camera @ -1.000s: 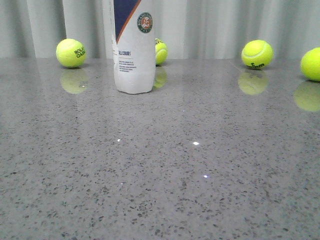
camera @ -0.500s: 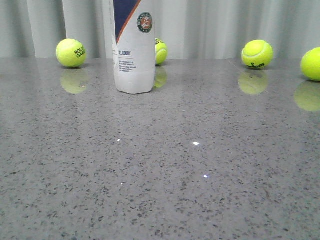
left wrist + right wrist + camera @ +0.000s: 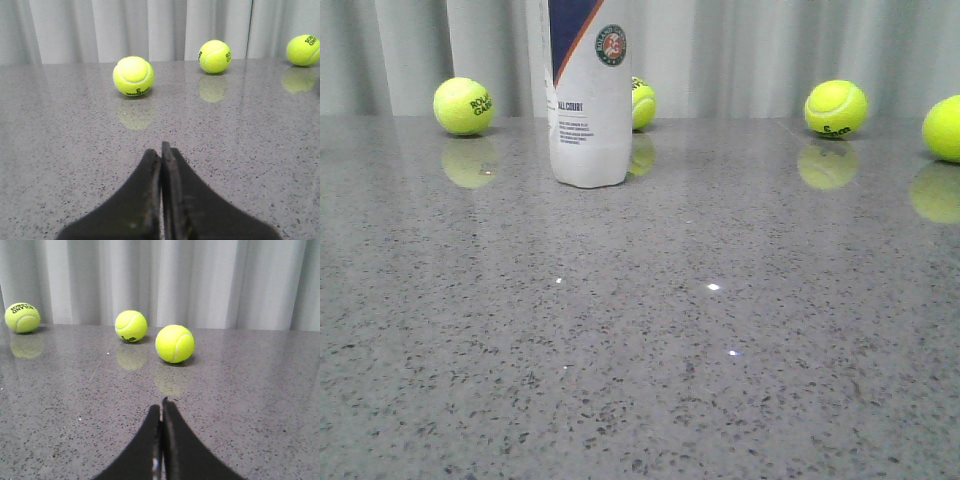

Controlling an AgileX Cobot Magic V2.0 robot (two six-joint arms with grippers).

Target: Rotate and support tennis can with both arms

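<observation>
The tennis can (image 3: 588,95) stands upright left of centre on the grey table in the front view, a white tube with a navy panel, orange stripe and round emblem; its top is cut off by the frame. Neither arm shows in the front view. My left gripper (image 3: 160,147) is shut and empty over bare table, with no can in its view. My right gripper (image 3: 161,404) is shut and empty, with no can in its view either.
Yellow-green tennis balls lie along the back by the grey curtain: one (image 3: 463,106) left of the can, one (image 3: 641,102) behind it, two at the right (image 3: 835,108) (image 3: 943,128). Balls (image 3: 133,76) (image 3: 174,343) lie ahead of each gripper. The table (image 3: 650,330) is speckled grey stone.
</observation>
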